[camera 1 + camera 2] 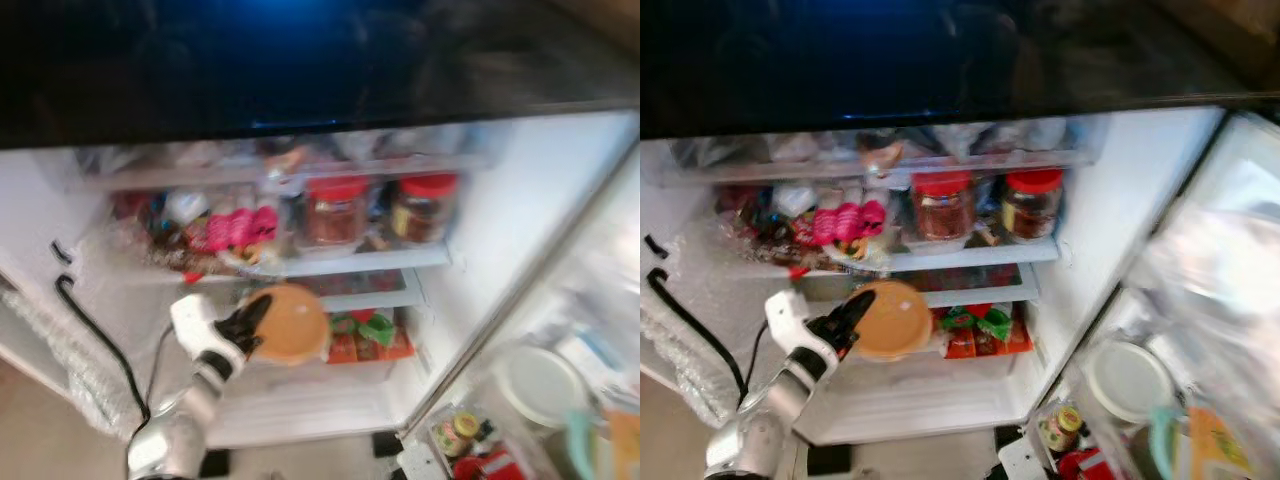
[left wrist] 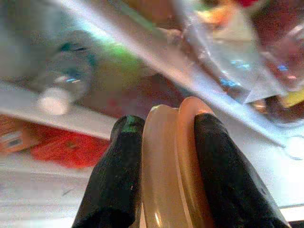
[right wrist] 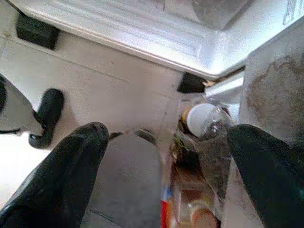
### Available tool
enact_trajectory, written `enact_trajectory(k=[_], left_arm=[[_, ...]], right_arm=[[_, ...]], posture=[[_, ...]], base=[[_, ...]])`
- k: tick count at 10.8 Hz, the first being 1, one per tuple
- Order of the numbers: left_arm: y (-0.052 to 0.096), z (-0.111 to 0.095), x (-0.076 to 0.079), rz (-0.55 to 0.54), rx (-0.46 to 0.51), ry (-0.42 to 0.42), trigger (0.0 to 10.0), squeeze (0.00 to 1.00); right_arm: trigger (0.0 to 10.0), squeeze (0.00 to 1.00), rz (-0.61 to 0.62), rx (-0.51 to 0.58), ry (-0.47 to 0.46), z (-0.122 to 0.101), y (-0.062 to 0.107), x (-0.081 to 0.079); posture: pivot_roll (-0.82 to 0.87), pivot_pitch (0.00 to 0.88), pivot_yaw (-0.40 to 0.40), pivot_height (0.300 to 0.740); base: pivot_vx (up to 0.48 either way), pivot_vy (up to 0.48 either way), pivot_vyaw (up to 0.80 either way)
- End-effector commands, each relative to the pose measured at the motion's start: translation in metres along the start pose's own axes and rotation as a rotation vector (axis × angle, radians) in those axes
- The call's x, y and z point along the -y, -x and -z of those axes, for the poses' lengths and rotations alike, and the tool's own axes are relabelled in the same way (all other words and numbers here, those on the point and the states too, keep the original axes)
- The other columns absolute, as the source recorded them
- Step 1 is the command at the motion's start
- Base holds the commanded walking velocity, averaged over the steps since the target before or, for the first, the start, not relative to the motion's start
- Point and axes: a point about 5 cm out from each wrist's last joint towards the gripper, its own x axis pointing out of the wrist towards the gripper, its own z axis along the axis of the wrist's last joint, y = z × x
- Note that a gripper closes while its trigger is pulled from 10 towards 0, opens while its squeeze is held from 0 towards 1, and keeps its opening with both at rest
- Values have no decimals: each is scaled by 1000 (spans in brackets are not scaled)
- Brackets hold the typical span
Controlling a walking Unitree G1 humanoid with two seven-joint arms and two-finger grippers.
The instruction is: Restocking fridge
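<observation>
My left gripper (image 1: 252,325) is shut on a round tan lidded container (image 1: 290,323), held edge-on between the black fingers (image 2: 114,180) in the left wrist view, where the container (image 2: 171,166) fills the gap. It hangs in front of the open fridge's lower shelf (image 1: 365,296). My right gripper (image 3: 166,156) hangs low with its fingers spread wide above the floor beside the fridge's base, nothing between them.
Two red-lidded jars (image 1: 335,210) and pink and mixed packets (image 1: 240,228) crowd the middle shelf. Red and green packs (image 1: 370,335) lie in the lower part. The open door (image 1: 560,380) at right holds a white lid and bottles. A black cable (image 1: 95,335) runs down the left.
</observation>
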Motion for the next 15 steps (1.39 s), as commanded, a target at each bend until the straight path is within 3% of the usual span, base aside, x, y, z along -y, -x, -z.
enact_trajectory(k=[1,6,15], left_arm=[[0,1,2,18,-11,7,10000,0],[5,5,-2,27,3,59,10000,0],[8,3,-3,39,11,33,10000,0]], right_arm=[[10000,0,13,-64,-23,18,4,1],[10000,0,29,-49,-51,17,4,2],[10000,0,28,-47,-49,17,5,2]], posture=[[-184,78,-28,740],[-185,78,-29,740],[-183,79,-32,740]], base=[[0,0,0],[0,0,0],[0,0,0]])
